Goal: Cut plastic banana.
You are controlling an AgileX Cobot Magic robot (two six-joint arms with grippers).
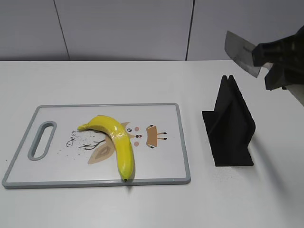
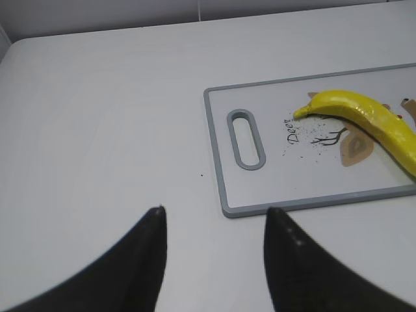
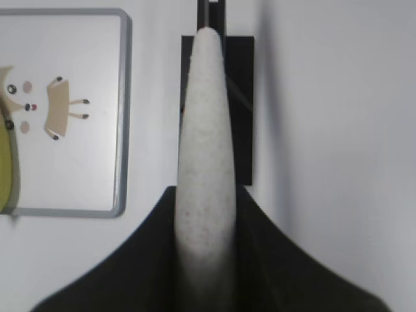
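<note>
- Holding the knife (image 1: 241, 53) well clear of everything is where the right tool (image 1: 270, 66) stands: its fingers are clamped on the pale handle (image 3: 206, 162), with the blade angled up and to the left in the exterior view, above and just right of the black knife stand (image 1: 229, 124).
- Judging from that, the step in hand is carrying the blade from the stand across to the cutting board (image 1: 156, 176); nothing has been cut.
- To do it well, the blade should travel left of the stand while high, so the edge passes over the board's right rim rather than catching it.
- The plastic banana (image 1: 116, 140) lies on the board, left of the stand and well apart from it, with its greenish stem toward the board's handle slot (image 1: 42, 140) and its dark tip at the near rim.
- I would bring the blade square across the banana's curved middle, since a glossy toy will probably roll or slide under a slanted push.
- A straight, slow press down seems safest; the tip sits close to the board's near edge, so a sideways shove could send the banana onto the table (image 1: 142, 80).
- The left tool (image 2: 214, 227) hovers over bare table beyond the board's handle end, jaws apart and holding nothing; it could steady the board if needed.
</note>
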